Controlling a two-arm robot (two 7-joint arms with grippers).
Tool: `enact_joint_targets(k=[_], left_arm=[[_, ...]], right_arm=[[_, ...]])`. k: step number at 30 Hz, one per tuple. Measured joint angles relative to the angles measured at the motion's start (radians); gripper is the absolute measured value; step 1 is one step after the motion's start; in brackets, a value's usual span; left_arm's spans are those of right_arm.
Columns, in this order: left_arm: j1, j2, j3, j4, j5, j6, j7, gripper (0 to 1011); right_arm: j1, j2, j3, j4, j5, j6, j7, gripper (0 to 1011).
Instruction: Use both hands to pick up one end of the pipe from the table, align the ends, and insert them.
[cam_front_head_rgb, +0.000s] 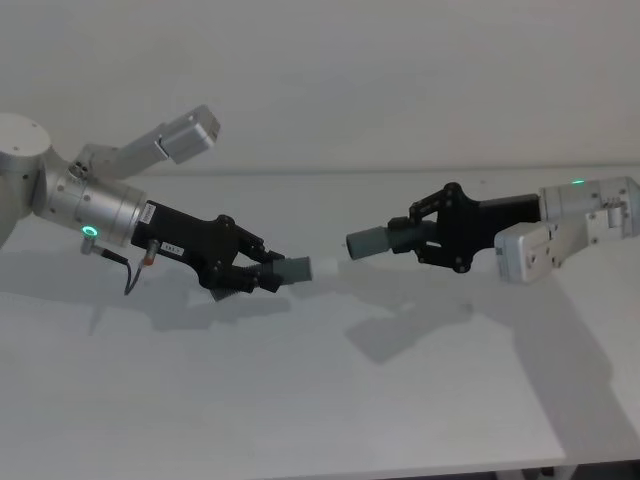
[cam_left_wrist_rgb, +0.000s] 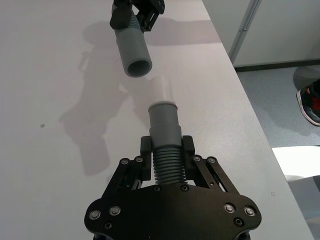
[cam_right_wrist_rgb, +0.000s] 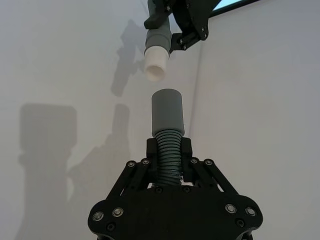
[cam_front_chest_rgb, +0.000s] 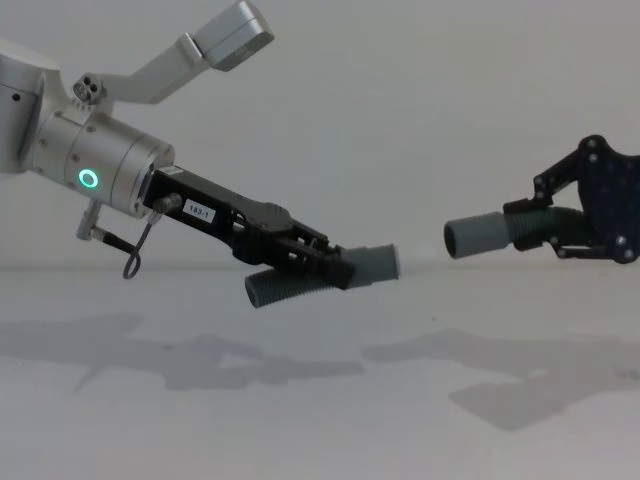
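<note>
Both fingers clamped on hose pieces, left fingers (cam_front_head_rgb: 268, 277), right fingers (cam_front_head_rgb: 412, 238), ends apart above white table (cam_front_head_rgb: 320, 400)

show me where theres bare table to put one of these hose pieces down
The table is bare along its near edge, in front of both tools. It is crowded only mid-air: the left tool and right tool hold their hose pieces facing, a small gap between.

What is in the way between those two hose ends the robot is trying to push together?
Nothing visible. The left tool holds the hose piece with the whitish tip, the right tool holds the piece with the open cuff, and there is just open air between them above the table.
</note>
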Motion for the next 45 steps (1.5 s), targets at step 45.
enact_joint_targets(k=[45], left_arm=[[0.0,0.0,0.0,0.0,0.0,0.0,0.0,325]], right_arm=[[-0.035,0.035,-0.035,-0.099,0.056,0.071,0.007,235]])
